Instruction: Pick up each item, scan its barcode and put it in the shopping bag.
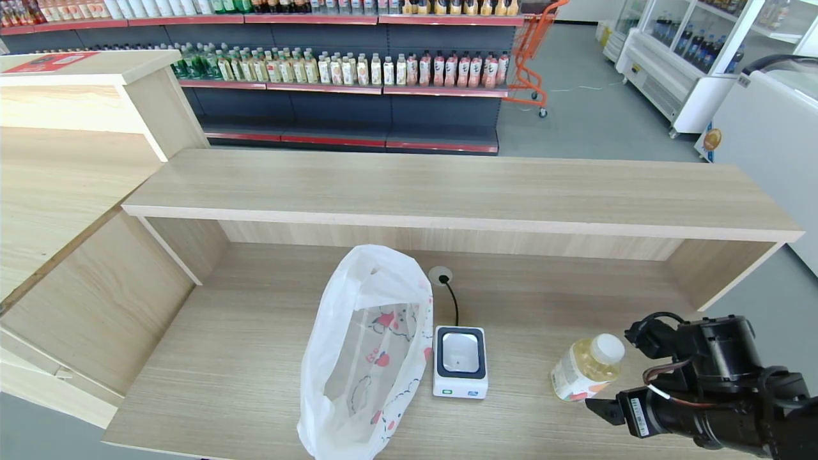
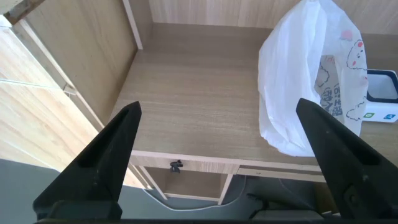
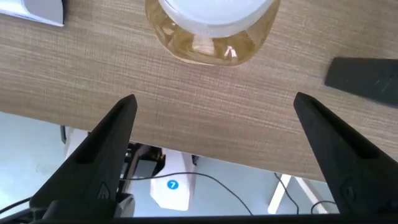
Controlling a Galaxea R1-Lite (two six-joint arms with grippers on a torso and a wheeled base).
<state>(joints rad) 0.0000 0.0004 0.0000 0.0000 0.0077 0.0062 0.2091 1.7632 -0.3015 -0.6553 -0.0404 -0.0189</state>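
Right gripper (image 3: 214, 146) is released, its 2 black wedge-shaped fingers (image 3: 112, 155) spread wide and holding nothing, at the table's (image 1: 243, 358) near edge. Just beyond it the bottle (image 1: 588, 369) stands upright: clear plastic, pale yellow liquid, round white cap. Left gripper (image 2: 217, 155) is equally wide open and holds nothing, near the thin, crinkled white shopping bag (image 1: 367, 351), which stands open just beside the boxy white scanner (image 1: 460, 361). I see wood-grain laminate, then shop shelves (image 1: 345, 89) of drinks.

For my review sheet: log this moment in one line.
bottle upright, right of scanner | right jaws open, short of bottle | bag open
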